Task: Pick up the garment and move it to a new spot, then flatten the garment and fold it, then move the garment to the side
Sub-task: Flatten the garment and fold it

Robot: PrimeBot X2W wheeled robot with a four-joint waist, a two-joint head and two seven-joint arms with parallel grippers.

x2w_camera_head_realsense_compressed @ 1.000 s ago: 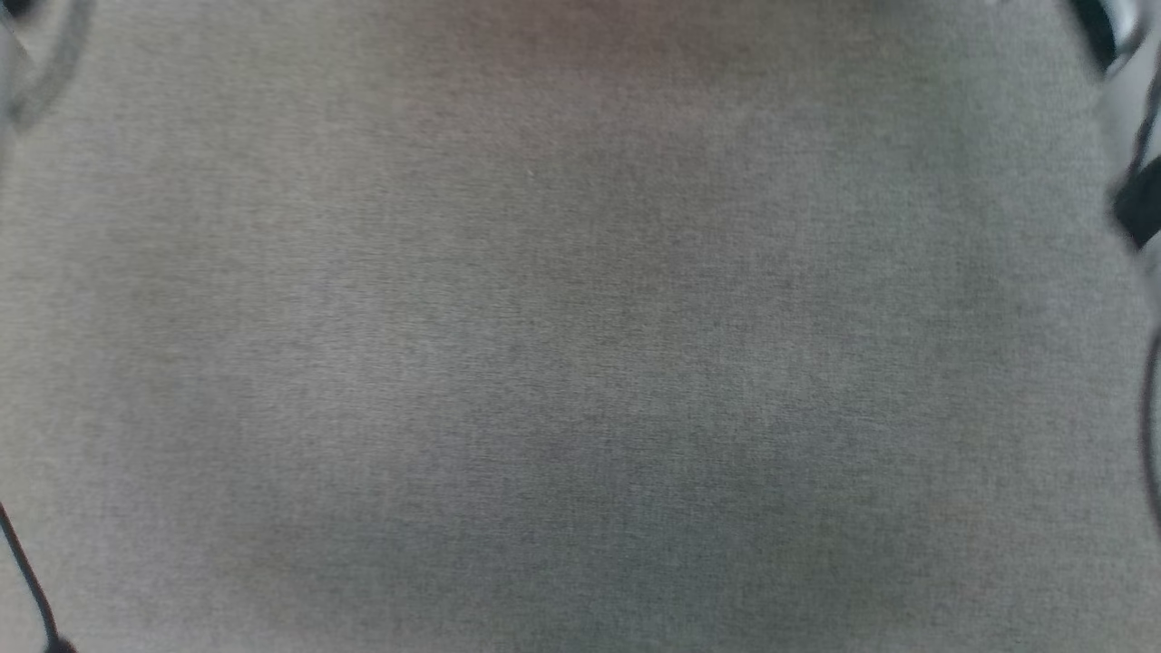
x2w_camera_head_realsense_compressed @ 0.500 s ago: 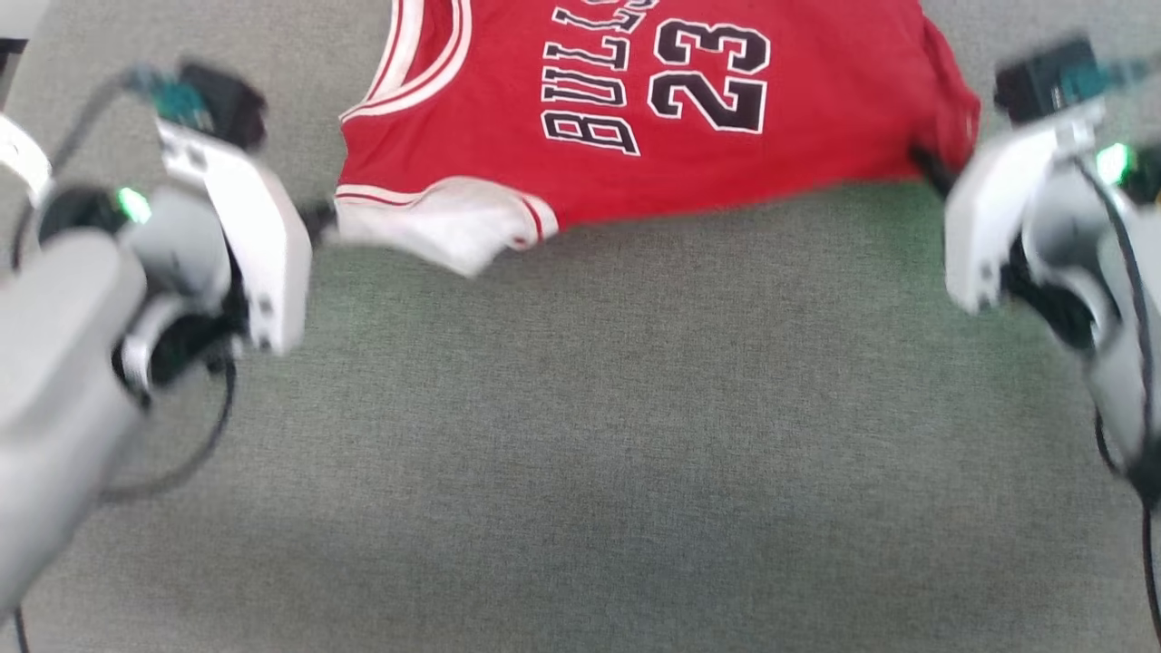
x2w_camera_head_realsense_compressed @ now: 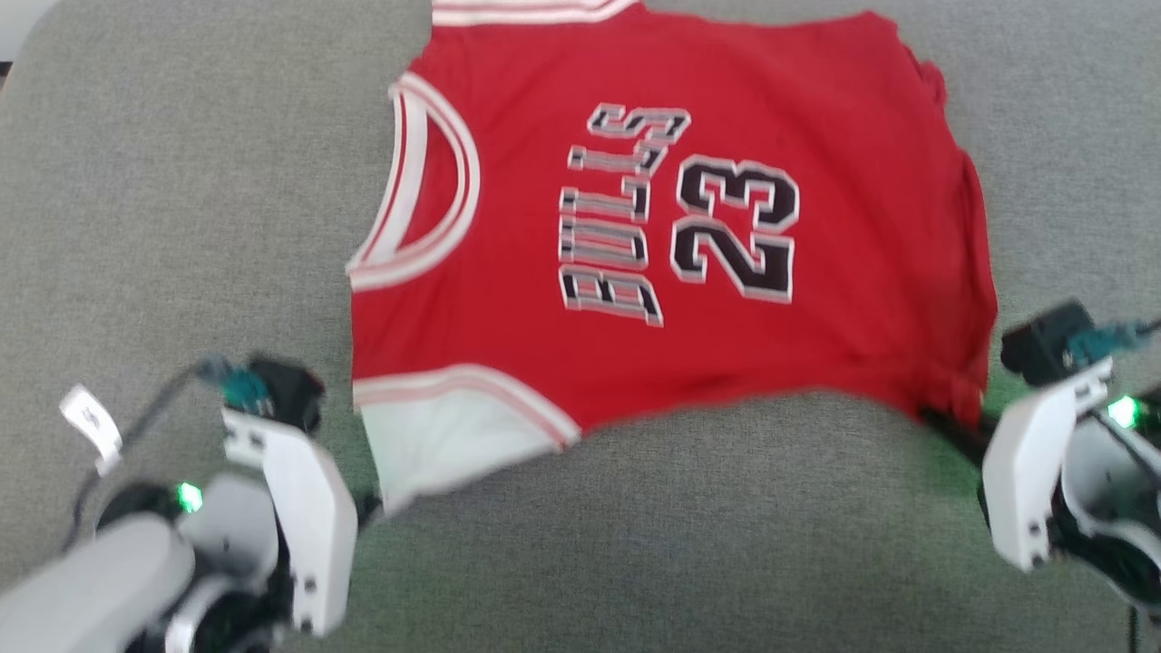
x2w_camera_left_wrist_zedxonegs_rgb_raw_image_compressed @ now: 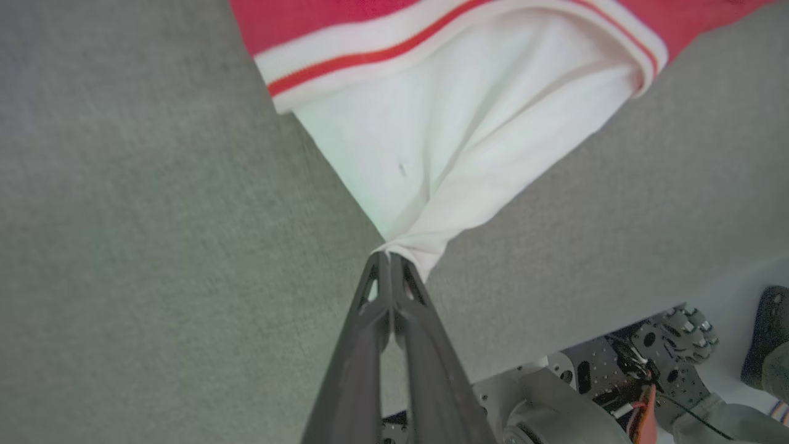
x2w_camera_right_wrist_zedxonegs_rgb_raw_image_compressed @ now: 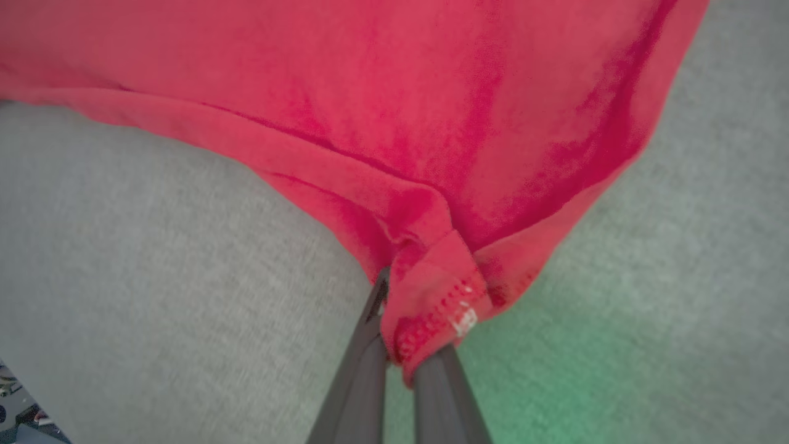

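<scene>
Grey cloth [x2w_camera_head_realsense_compressed: 181,181], perhaps a cushion, spreads underneath.

Red garment [x2w_camera_head_realsense_compressed: 798,345] on grey cloth [x2w_camera_head_realsense_compressed: 181,227] between left gripper [x2w_camera_head_realsense_compressed: 370,510] and right gripper [x2w_camera_head_realsense_compressed: 948,424]

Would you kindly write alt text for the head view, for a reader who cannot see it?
A red garment lettered BULLS 23 lies spread on a grey fabric surface. The left gripper pinches its white corner at lower left; the right gripper pinches its red corner at lower right.
</scene>
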